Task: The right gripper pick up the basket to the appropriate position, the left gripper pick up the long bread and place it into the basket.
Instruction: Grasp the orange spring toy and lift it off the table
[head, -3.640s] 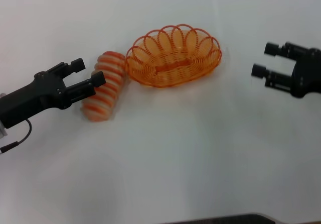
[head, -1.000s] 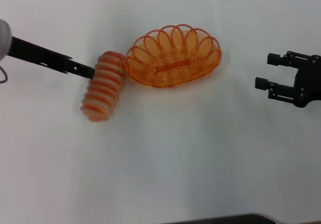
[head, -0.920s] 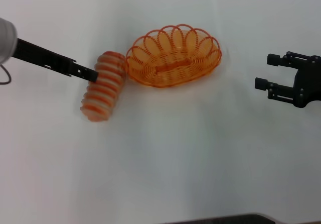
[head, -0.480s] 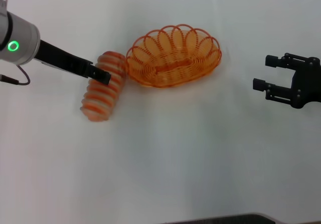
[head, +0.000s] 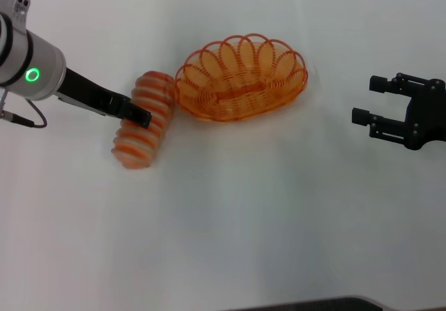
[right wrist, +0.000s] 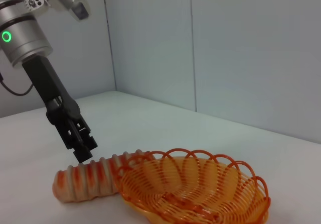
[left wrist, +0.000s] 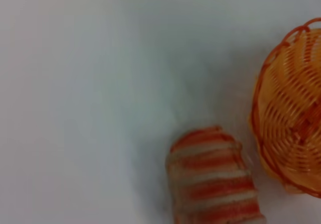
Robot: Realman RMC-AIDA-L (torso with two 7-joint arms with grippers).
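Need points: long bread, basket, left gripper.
long bread (head: pixel 144 130), head view, middle ridges.
basket (head: pixel 279 96), head view, wire side wall.
left gripper (right wrist: pixel 82 146), right wrist view, fingertips just above the bread.

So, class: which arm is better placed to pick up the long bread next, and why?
The left. The left pincer hangs directly over the long bread, pointing down at it. The right pincer sits open far off on the other side of the basket, with the basket between it and the bread.

The basket (head: pixel 240 79) looks like glossy orange wire, the long bread (head: pixel 144 120) like matt ridged soft plastic, the left gripper (head: pixel 139 116) matt black, the table (head: pixel 230 213) smooth white
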